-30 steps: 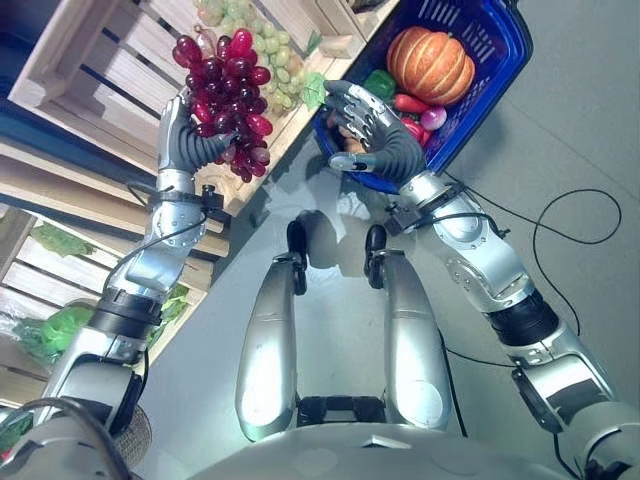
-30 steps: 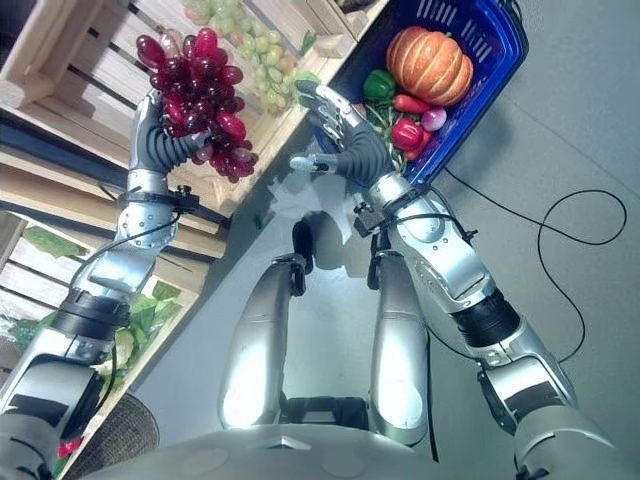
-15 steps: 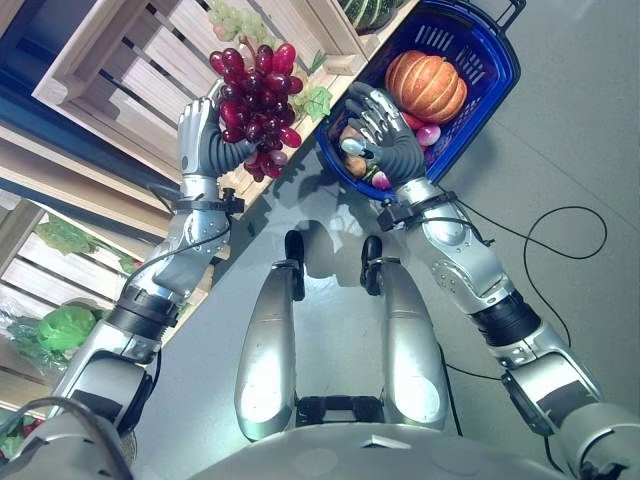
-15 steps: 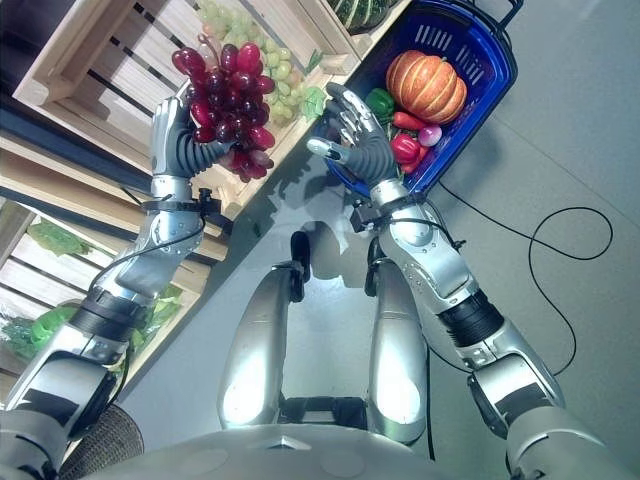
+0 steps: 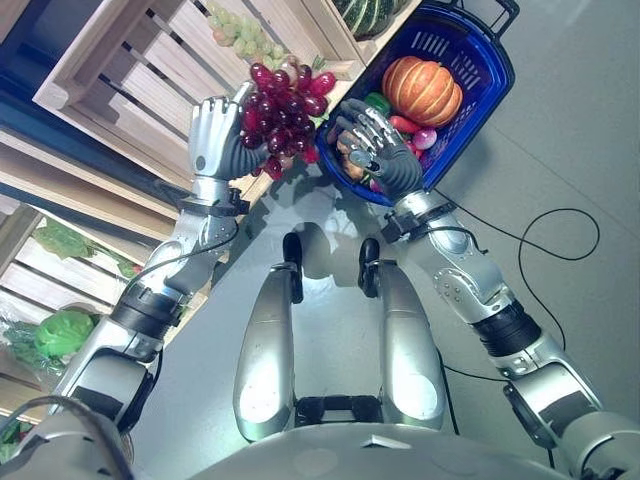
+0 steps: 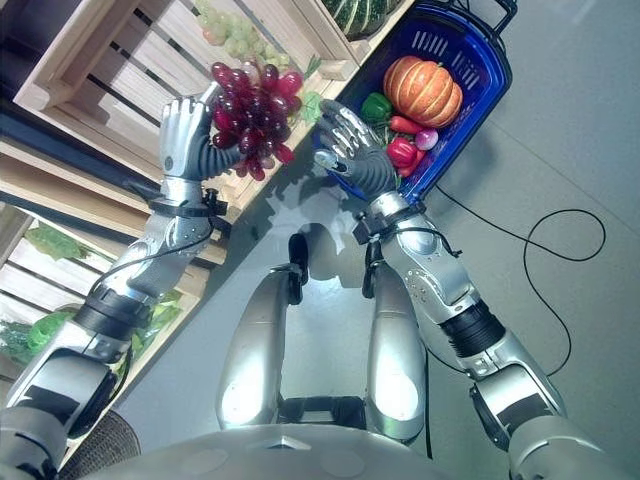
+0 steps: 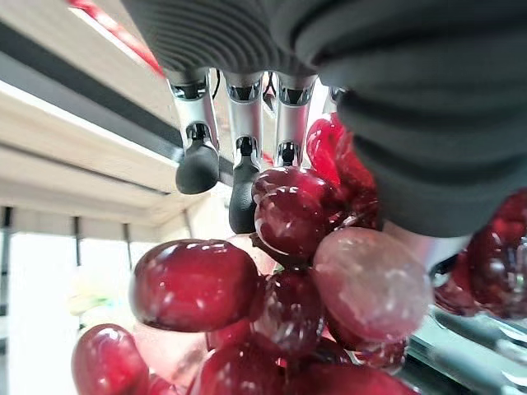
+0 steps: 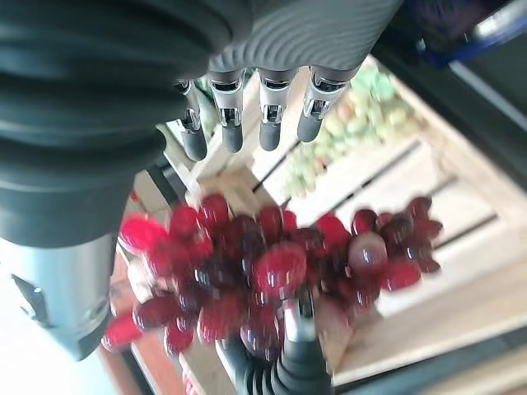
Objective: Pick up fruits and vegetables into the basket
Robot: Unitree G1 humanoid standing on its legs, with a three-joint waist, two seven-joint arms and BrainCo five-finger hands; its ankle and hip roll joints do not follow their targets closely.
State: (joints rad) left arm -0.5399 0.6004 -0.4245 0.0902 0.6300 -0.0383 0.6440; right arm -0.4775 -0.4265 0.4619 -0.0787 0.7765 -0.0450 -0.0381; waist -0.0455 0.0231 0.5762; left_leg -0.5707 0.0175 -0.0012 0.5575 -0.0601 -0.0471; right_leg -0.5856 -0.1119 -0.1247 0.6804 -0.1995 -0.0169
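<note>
Beside wooden crates (image 5: pixel 130 70), left hand (image 5: pixel 215 140) is curled round soft, loose-hanging red grapes (image 5: pixel 283 108), best supported underneath, just beside open-fingered right hand (image 5: pixel 375 150) fronting the blue basket (image 5: pixel 480 95).

- Glossy dark-red grape bunch (image 5: pixel 285 110)
- Deep blue plastic basket (image 5: pixel 478 88)
- Ribbed orange pumpkin (image 5: pixel 422 90)
- Pale green grapes (image 6: pixel 226 30)
- Light wooden slatted crate (image 5: pixel 150 70)
- Dark green striped melon (image 5: pixel 363 12)

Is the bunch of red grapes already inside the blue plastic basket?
Out: the left hand holds the red grapes beside the blue basket.
</note>
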